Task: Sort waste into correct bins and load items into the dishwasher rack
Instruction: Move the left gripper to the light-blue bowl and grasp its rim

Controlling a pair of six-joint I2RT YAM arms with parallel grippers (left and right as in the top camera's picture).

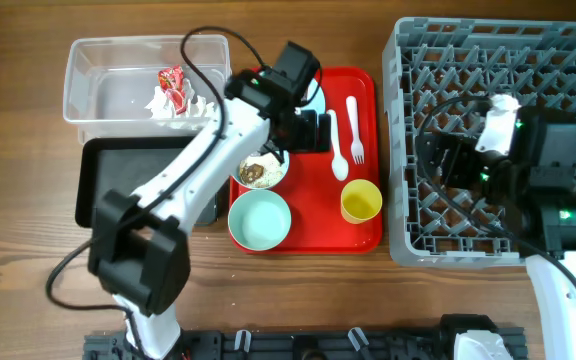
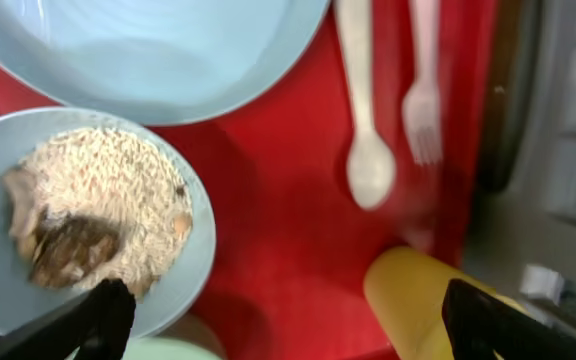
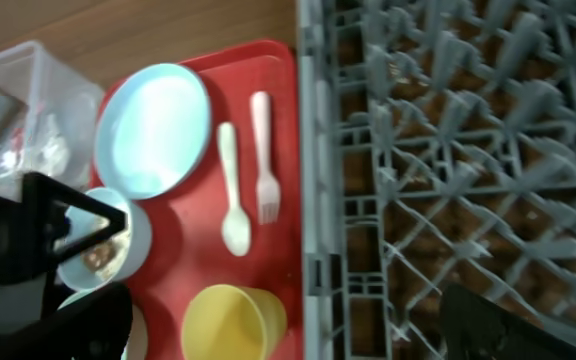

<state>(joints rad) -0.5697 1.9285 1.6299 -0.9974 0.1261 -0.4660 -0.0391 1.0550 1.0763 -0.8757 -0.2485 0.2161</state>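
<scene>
My left gripper (image 1: 313,132) (image 2: 288,330) is open and empty, hovering over the red tray between the bowl of rice and brown scraps (image 1: 263,172) (image 2: 88,215) and the yellow cup (image 1: 361,201) (image 2: 418,300). The pale blue plate (image 2: 158,50) (image 3: 153,130) is mostly hidden under it in the overhead view. The white spoon (image 1: 336,140) (image 2: 363,130), the fork (image 1: 355,125) (image 2: 423,100) and an empty bowl (image 1: 259,218) also lie on the tray. My right gripper (image 1: 446,160) (image 3: 288,335) is open and empty over the grey dishwasher rack (image 1: 498,60) (image 3: 448,130). The red-and-white wrapper with tissue (image 1: 173,88) lies in the clear tub (image 1: 98,70).
The black tray (image 1: 118,180) sits in front of the clear tub, left of the red serving tray (image 1: 313,232). The rack's left wall stands close beside the red tray's right edge. Bare wooden table runs along the front.
</scene>
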